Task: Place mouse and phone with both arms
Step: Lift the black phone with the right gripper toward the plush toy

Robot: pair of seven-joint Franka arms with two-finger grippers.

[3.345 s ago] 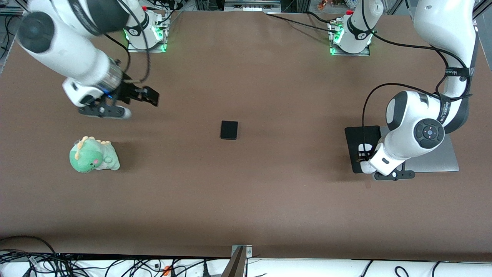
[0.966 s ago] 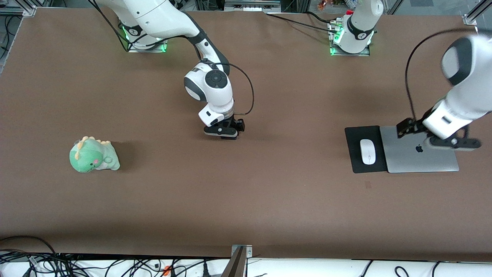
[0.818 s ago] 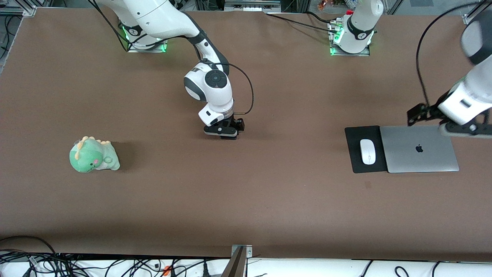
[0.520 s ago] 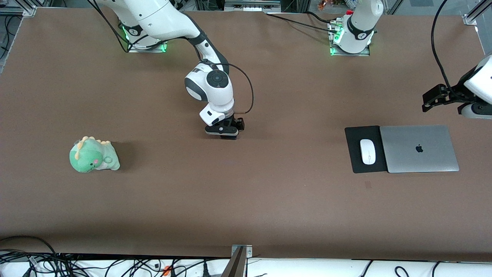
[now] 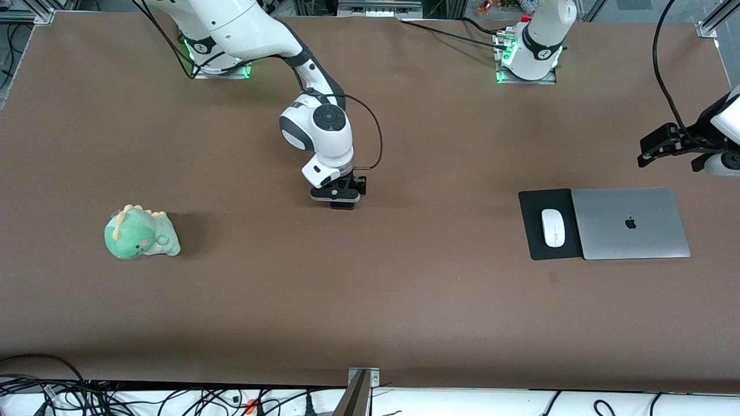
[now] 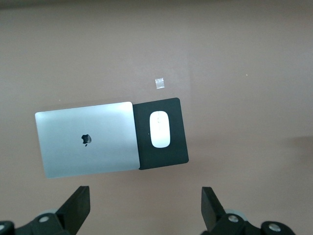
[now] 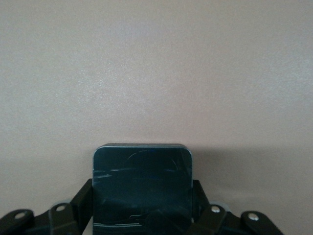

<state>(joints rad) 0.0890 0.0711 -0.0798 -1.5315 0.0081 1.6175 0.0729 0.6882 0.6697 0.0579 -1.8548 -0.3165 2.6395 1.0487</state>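
The white mouse lies on the black mouse pad toward the left arm's end of the table; it also shows in the left wrist view. My left gripper hangs open and empty in the air near that end's table edge; in its wrist view only bare table lies between its fingers. My right gripper is down at the table's middle, shut on the black phone, a finger against each long side. The gripper hides the phone in the front view.
A closed silver laptop lies against the mouse pad, partly on it. A green dinosaur plush sits toward the right arm's end. A small scrap of tape lies on the table near the pad.
My left gripper has let go of the mouse on the pad, risen and swung away over the laptop to the table's end. My right gripper came to the phone and stays on it, shifting slightly.
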